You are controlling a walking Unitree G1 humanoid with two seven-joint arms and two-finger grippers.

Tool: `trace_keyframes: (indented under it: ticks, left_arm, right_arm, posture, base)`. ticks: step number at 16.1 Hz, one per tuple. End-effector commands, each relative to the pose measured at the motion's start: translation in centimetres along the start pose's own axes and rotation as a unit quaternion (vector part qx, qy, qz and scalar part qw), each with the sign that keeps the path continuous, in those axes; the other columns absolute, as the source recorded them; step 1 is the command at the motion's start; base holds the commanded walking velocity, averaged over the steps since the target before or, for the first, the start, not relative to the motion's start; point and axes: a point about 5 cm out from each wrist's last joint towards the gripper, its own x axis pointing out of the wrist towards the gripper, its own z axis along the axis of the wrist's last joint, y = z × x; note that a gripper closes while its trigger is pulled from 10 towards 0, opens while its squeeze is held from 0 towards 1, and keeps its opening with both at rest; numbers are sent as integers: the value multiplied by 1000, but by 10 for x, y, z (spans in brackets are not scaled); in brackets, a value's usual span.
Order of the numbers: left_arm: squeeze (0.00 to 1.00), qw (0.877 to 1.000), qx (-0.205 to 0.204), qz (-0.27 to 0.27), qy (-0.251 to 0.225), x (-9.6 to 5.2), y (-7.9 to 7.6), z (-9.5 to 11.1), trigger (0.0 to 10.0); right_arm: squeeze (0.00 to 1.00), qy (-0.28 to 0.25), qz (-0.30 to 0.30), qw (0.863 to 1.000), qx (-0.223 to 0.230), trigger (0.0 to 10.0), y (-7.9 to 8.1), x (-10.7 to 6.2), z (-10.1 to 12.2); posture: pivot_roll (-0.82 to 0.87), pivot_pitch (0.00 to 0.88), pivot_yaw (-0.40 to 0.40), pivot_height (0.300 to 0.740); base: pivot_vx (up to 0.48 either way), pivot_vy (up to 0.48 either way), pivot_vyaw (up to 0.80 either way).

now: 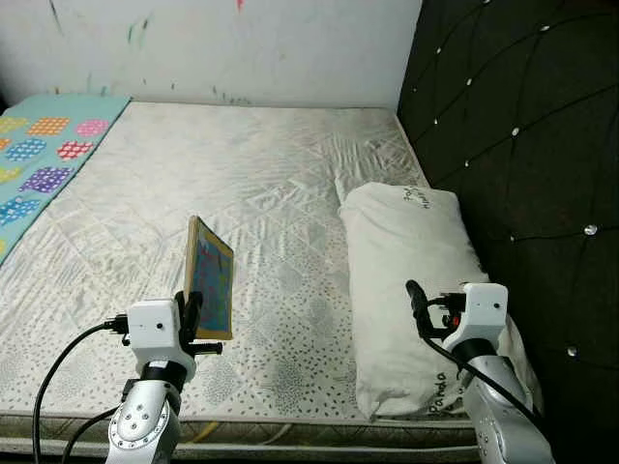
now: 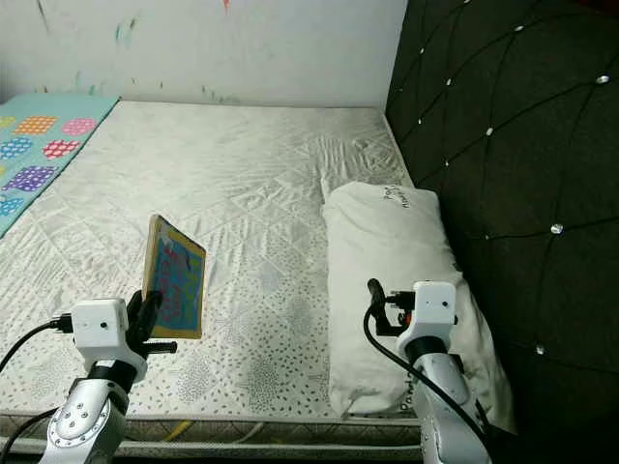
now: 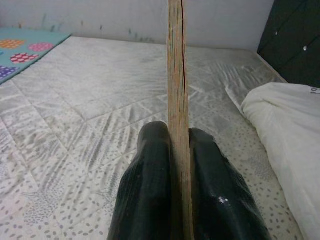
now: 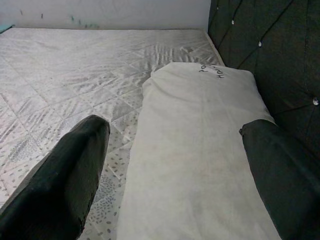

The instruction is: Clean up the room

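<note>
my left gripper (image 1: 190, 311) clamps a thin book (image 1: 210, 277) by its lower edge, upright above the mattress (image 1: 242, 193), so the stiff card cover stays flat and clear of the bedding. page block looks layered, worn. my right gripper (image 4: 175, 165) spread wide, empty, over the soft white pillow (image 1: 406, 280) directly ahead. quilted sheet, wrinkled; tufted headboard (image 1: 522, 126) beside it.

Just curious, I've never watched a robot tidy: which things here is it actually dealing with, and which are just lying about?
In hand:
- thin picture book, clamped upright in left gripper

Lying about:
- white pillow, under the open right gripper
- mattress
- patterned blanket
- black headboard
</note>
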Motion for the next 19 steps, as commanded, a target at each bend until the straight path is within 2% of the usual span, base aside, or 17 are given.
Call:
trace_keyframes:
  ticks: [1, 12, 19]
  left_arm:
    - [0, 1000, 0, 0, -22, 2, -1, 9, 10000]
    - [0, 1000, 1, 3, -22, 2, 0, 9, 10000]
    - [0, 1000, 1, 5, -20, 1, 0, 8, 10000]
  right_arm:
    - [0, -4, 6, 1000, 0, 10000, 1, 1, 3]
    - [0, -5, 13, 1000, -1, 10000, 3, 2, 3]
    - [0, -5, 21, 1000, -3, 10000, 3, 5, 3]
  posture:
    - [-86, 0, -23, 680]
    - [-85, 0, -25, 563]
    - [-86, 0, -24, 559]
  base:
    - [0, 0, 0]
    - [0, 0, 0]
    - [0, 0, 0]
